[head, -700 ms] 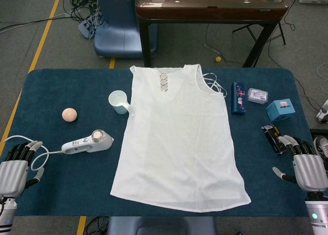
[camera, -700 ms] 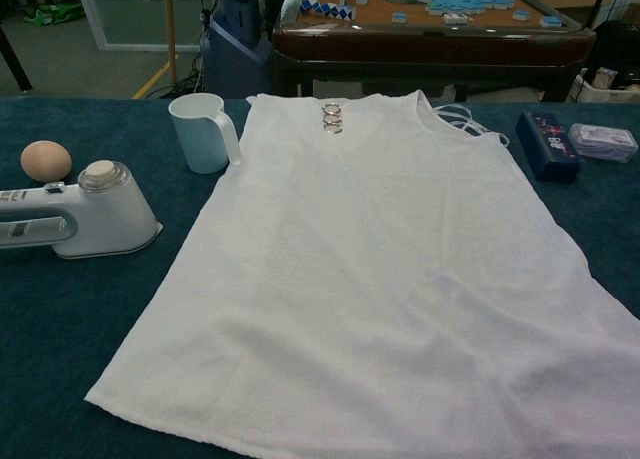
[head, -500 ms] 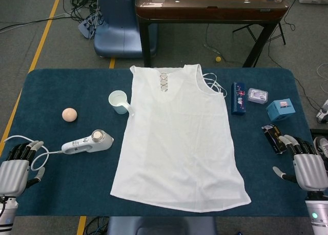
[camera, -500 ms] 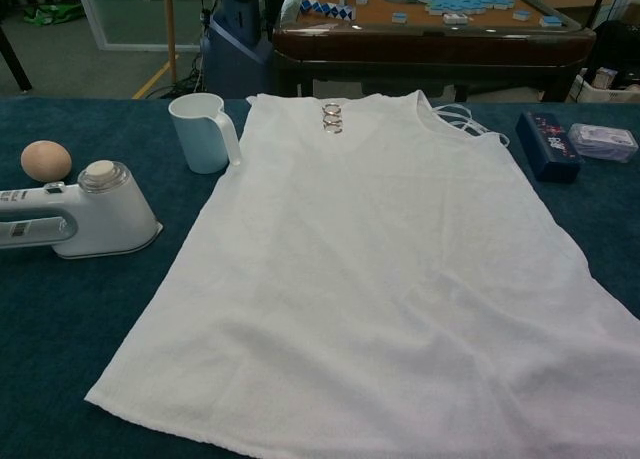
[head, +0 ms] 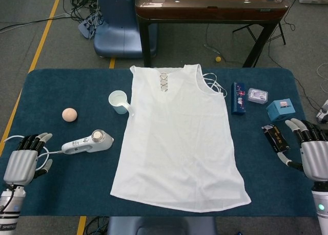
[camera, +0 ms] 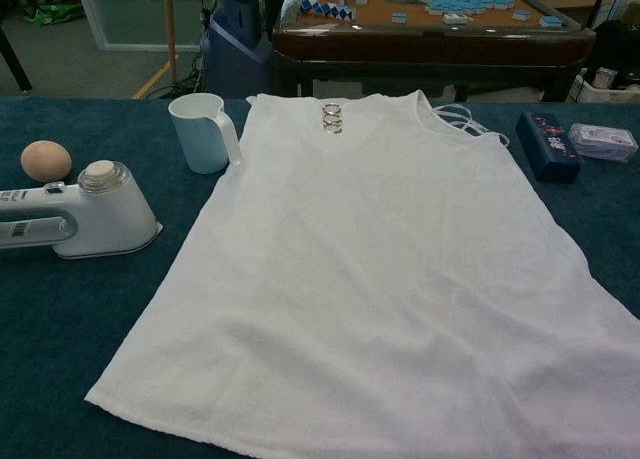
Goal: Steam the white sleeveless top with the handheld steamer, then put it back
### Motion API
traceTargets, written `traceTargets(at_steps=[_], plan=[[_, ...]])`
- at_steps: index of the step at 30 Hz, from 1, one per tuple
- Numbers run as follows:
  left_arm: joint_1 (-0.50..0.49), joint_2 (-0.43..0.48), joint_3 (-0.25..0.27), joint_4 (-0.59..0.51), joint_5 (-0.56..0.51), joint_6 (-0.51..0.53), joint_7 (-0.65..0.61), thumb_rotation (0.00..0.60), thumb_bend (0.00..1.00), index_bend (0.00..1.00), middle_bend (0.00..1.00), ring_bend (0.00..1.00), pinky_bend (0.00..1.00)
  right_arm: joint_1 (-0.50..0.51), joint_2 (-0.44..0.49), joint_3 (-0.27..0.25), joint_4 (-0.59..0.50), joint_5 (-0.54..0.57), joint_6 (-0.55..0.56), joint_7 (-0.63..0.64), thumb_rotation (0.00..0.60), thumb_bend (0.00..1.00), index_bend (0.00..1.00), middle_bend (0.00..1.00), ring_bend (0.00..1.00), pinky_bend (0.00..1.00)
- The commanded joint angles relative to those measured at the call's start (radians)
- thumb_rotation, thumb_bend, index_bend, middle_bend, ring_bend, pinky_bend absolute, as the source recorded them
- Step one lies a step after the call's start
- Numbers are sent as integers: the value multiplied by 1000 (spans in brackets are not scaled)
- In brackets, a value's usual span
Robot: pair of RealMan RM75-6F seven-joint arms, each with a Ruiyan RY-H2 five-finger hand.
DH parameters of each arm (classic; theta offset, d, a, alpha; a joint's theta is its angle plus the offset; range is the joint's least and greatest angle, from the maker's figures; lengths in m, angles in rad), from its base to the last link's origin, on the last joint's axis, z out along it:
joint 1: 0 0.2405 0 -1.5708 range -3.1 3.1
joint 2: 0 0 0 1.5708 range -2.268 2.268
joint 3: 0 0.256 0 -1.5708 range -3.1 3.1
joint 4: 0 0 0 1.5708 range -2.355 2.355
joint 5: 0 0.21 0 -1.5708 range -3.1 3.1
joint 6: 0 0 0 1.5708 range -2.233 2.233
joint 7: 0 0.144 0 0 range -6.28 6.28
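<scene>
Quick update: both hands just shifted forward over the counter (head: pixel 61 86) compared with half a second ago. The left hand (head: pixel 23 161) has crept inward, so its fingers (head: pixel 36 139) now sit noticeably closer to the handheld steamer (head: pixel 88 142), which lies on its side just ahead and inboard of those fingertips, handle end pointing back at them. Its cord (head: pixel 45 152) loops right past the fingers. Fingers are spread and empty, not touching anything yet.

The right hand (head: pixel 311 153) moved up; its fingers (head: pixel 297 126) are apart and holding nothing, with a dark flat packet (head: pixel 274 137) just inboard of them and a small blue box (head: pixel 280 109) a bit beyond.

The white sleeveless top (head: pixel 179 137) hasn't budged, lying flat mid-counter between the two hands, well apart from both. A white cup (head: pixel 119 102) and a peach ball (head: pixel 69 114) sit beyond the left fingers.

My read: this looks like the start of the reach for the steamer, so steaming hasn't begun at all. Cord might snag the fingers, worth watching.
</scene>
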Motion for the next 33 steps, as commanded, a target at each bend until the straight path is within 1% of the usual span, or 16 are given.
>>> traceTargets(at_steps=[1,13,20,28,33], plan=[[-32,-26,-13,8,-24,-41,10,600,294,154,157,128,94,6,18,20,-26,18,11,-22,600,90,169,188,143,164],[-122,-112,-42,38,-143,-171,82,600,293,66,150,129,94,-1,25,11,-33,42,3,-10,600,90,169,188,143,164],[-158,-174,-53,72,-198,-193,143,600,293,42,127,124,94,-8,18,-7,-18,28,1,17,600,90,169,188,143,164],[-185,-221,-60,121,-258,-215,178,598,292,39,116,123,94,-24,19,-13,-7,31,19,39,600,89,169,188,143,164],[-197,-248,-64,159,-288,-226,181,576,283,39,115,123,94,-29,21,-15,-2,28,27,47,600,90,169,188,143,164]])
